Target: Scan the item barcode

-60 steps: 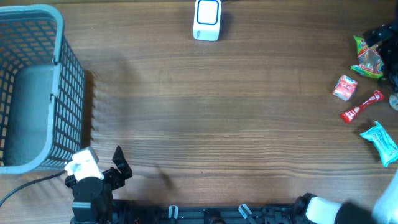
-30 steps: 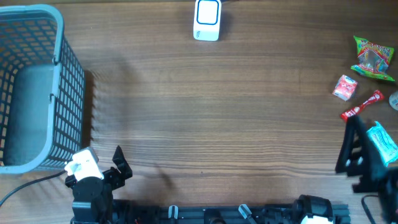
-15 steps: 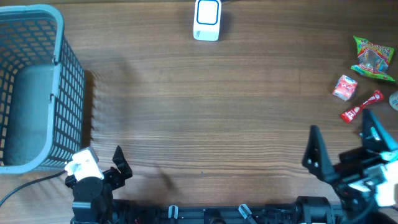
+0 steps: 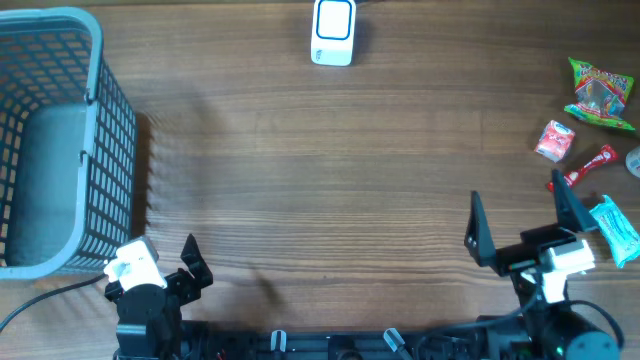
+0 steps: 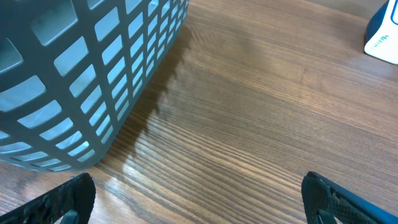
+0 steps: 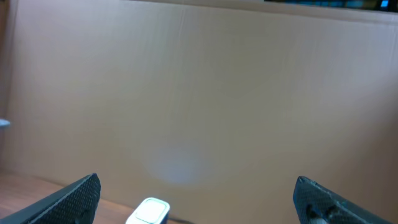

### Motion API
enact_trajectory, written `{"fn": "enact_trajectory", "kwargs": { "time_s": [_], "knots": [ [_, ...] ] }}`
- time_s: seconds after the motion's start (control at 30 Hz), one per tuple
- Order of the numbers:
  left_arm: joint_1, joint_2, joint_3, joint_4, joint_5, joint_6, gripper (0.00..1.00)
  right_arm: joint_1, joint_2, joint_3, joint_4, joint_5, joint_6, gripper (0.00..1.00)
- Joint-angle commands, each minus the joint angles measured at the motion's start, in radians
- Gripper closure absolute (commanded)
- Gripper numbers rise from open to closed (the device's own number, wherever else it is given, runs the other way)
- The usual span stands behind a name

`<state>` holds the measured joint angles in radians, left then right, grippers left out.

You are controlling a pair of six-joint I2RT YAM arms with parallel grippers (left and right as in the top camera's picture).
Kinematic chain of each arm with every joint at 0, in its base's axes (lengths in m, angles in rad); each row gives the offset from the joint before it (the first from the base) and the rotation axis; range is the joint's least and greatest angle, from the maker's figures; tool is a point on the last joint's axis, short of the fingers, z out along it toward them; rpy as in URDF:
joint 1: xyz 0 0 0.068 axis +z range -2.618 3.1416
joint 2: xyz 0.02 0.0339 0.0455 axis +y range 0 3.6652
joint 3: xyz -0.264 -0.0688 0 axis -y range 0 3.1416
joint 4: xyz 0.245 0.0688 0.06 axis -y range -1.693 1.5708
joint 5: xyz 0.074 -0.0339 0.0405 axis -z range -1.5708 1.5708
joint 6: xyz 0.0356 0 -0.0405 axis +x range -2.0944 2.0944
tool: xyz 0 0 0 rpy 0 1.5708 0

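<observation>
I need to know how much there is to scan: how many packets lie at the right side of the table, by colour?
Green: 1, the green packet
Red: 2, the red-and-white packet and the red stick pack
Light blue: 1, the light blue packet
Total: 4
Not counted: a pale object cut off by the right edge of the picture.

Matt wood-grain table [image 4: 330, 180], grey plastic lattice basket [image 4: 115, 150], glossy white plastic scanner [image 4: 333, 32], shiny green snack wrapper [image 4: 600, 95]
</observation>
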<state>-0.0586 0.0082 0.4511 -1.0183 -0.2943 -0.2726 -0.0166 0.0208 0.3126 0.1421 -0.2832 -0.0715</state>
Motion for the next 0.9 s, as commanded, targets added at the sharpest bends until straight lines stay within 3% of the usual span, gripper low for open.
{"fn": "enact_trajectory", "kwargs": {
  "time_s": [0.0, 0.23, 0.87],
  "knots": [
    [0.004, -0.003, -0.002, 0.001, -0.010, -0.005, 0.00, 0.005, -0.017, -0.105, 0.074, 0.025, -0.060, 0.00],
    [0.004, -0.003, -0.002, 0.001, -0.010, -0.005, 0.00, 0.005, -0.018, -0.302, 0.283, 0.044, -0.029, 0.00],
    [0.004, -0.003, -0.002, 0.001, -0.010, -0.005, 0.00, 0.007, -0.017, -0.307, -0.012, 0.089, -0.031, 0.00]
  ]
}}
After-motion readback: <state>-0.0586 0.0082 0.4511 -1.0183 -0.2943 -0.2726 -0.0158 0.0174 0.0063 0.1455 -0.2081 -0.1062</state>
